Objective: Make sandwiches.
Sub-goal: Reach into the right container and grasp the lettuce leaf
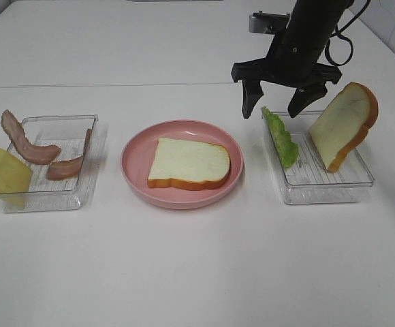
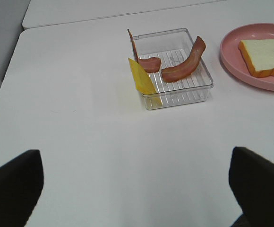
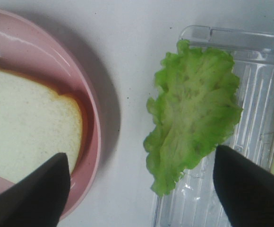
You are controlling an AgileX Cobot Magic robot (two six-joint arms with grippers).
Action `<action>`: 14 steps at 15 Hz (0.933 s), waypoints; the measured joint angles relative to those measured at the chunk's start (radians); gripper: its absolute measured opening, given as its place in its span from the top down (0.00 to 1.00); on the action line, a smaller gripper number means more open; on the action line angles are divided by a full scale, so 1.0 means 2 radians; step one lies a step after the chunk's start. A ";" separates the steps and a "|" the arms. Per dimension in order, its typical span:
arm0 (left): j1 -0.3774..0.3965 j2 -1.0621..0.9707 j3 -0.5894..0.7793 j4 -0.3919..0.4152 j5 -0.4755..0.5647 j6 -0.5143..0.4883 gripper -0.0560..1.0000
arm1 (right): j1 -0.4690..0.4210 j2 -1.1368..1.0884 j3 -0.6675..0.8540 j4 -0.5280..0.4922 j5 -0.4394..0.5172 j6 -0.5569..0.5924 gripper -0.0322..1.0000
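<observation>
One white bread slice (image 1: 188,163) with an orange-brown crust lies flat on the pink plate (image 1: 135,170). A second slice (image 1: 344,124) leans upright in the right clear tray (image 1: 334,180). Frilly green lettuce (image 1: 280,137) hangs over that tray's left edge; it also shows in the right wrist view (image 3: 193,111). My right gripper (image 1: 275,107) is open, hovering just above the lettuce. Two bacon strips (image 1: 27,145) lie in the left clear tray (image 1: 88,170), with a yellow cheese square (image 1: 2,171) leaning on its left side. My left gripper (image 2: 137,184) is open and empty, away from the bacon tray (image 2: 175,66).
The white table (image 1: 197,272) stretches in front of the plate and trays. A seam (image 1: 102,85) runs across the table behind them. The right arm's cables (image 1: 340,41) hang at the back right.
</observation>
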 joint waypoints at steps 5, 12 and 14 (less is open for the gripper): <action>0.000 0.000 0.000 0.000 0.000 0.000 0.01 | 0.000 0.039 -0.007 -0.002 -0.001 0.000 0.20; 0.000 0.000 0.000 0.000 0.000 0.000 0.01 | 0.000 0.040 -0.010 -0.024 -0.001 0.012 0.64; 0.000 0.000 0.000 0.000 0.000 0.000 0.01 | 0.000 0.040 -0.010 -0.030 0.002 0.013 0.88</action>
